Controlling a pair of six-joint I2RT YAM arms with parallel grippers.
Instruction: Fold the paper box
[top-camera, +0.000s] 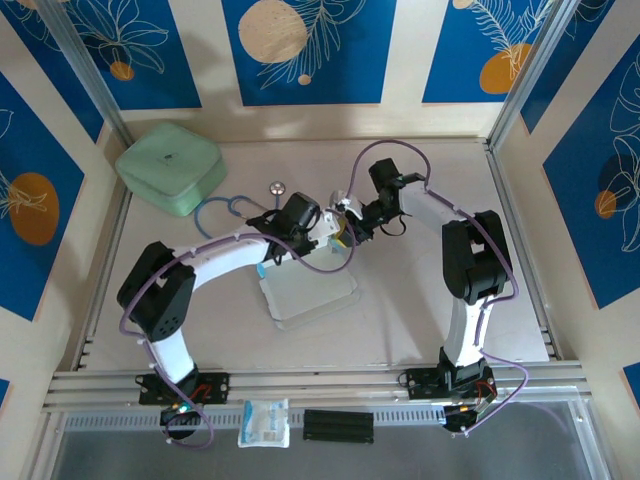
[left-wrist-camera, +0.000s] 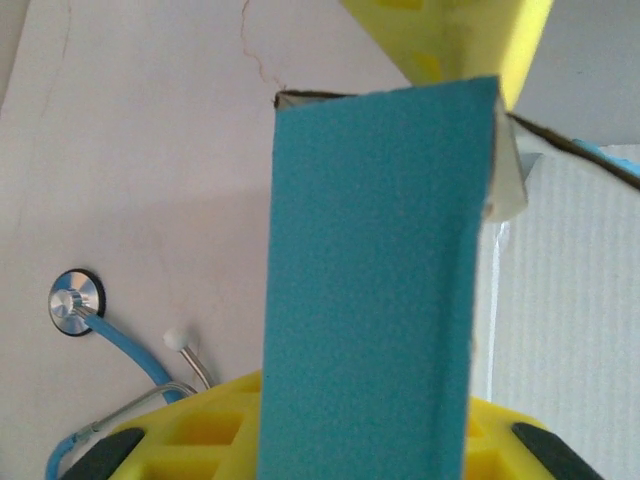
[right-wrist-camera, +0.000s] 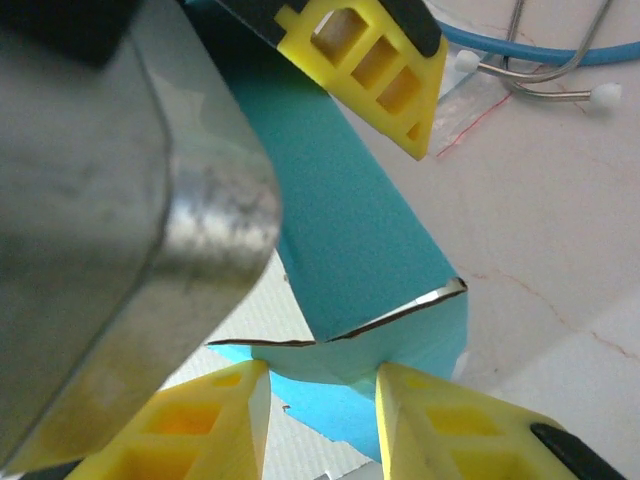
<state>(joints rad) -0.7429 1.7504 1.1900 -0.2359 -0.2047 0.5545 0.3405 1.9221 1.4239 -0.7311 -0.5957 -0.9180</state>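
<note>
The paper box (left-wrist-camera: 370, 280) is a slim teal card sleeve held in the air between both arms, above the middle of the table (top-camera: 420, 300). My left gripper (left-wrist-camera: 365, 445) is shut on it, its yellow fingers (left-wrist-camera: 190, 435) on either side of the lower end. My right gripper (right-wrist-camera: 320, 385) is part open at the far end of the paper box (right-wrist-camera: 350, 210), where an end flap with a raw card edge lies between its yellow fingertips (right-wrist-camera: 440, 420). In the top view the two grippers meet, left gripper (top-camera: 320, 230) and right gripper (top-camera: 348, 224).
A mint-green rounded case (top-camera: 170, 165) sits at the back left. A blue stethoscope (top-camera: 232, 206) lies beside it, near the left wrist. A white ribbed tray (top-camera: 308, 295) lies under the grippers. A small clear packet (top-camera: 263, 422) and a black block (top-camera: 338, 425) rest on the front rail.
</note>
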